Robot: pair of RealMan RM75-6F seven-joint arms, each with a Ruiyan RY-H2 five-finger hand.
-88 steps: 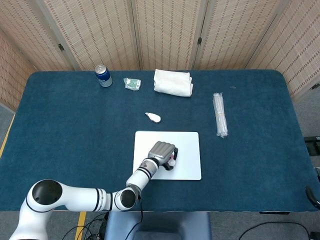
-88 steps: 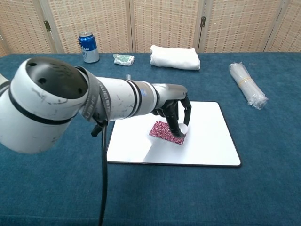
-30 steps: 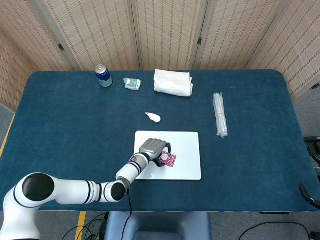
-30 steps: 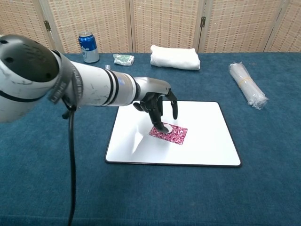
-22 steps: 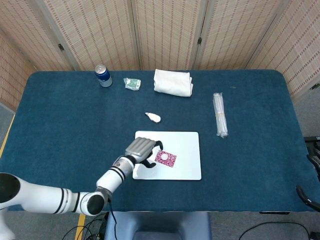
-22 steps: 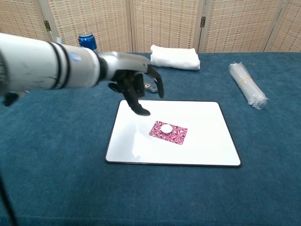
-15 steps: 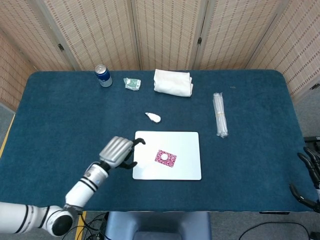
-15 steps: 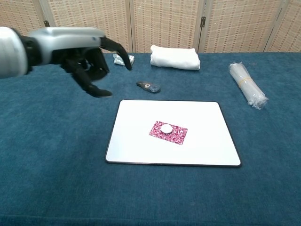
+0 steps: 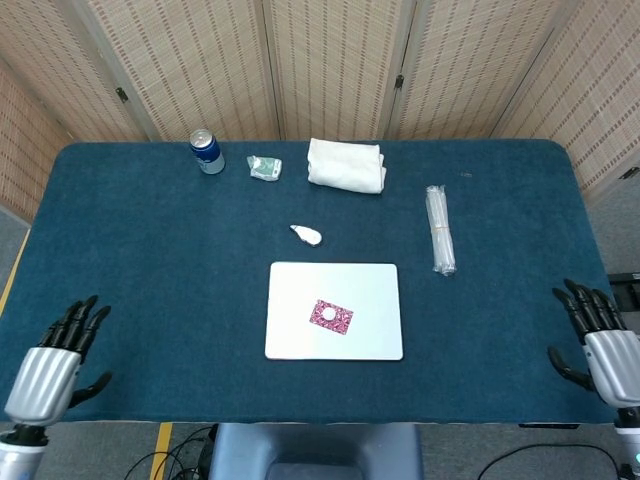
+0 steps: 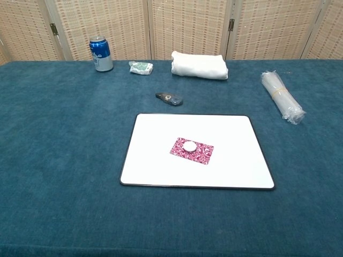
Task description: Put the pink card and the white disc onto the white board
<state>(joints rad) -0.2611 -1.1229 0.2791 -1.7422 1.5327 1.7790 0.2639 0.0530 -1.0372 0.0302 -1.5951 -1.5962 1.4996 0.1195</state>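
**A:** Blue cloth table [image 9: 150, 250], wicker screens [image 9: 330, 60] behind. What's changing versus half a second back?

**B:** Left hand [image 9: 50, 365] is pulling all the way off the white board [image 9: 375, 300]. It was hovering by the board's left edge; now it's sitting at the near-left corner of the table in the head view, fingers spread, holding nothing. Chest view isn't showing it at all anymore.

**A:** Right?

**B:** Right hand [image 9: 600, 345] is showing more fully at the near-right table edge, fingers apart, nothing in it.

**A:** Task items?

**B:** Pink card [image 10: 192, 150] is lying flat near the board's middle. White disc [image 10: 189, 145] is resting on top of the card, toward its upper-left part. Neither is moving between frames.

**A:** Card orientation?

**B:** Long axis is running roughly left-right, skewed a bit so the right end is sitting nearer the robot. It's not squared to the board's edges.

**A:** Rest of the table?

**B:** Blue can [image 10: 101, 53], small crumpled wrapper [image 10: 141, 67], folded white towel [image 10: 199, 64] along the far side. Clear plastic roll [image 10: 282, 96] at right. Small dark-and-white object [image 10: 169, 98] just beyond the board's far edge. All staying put.
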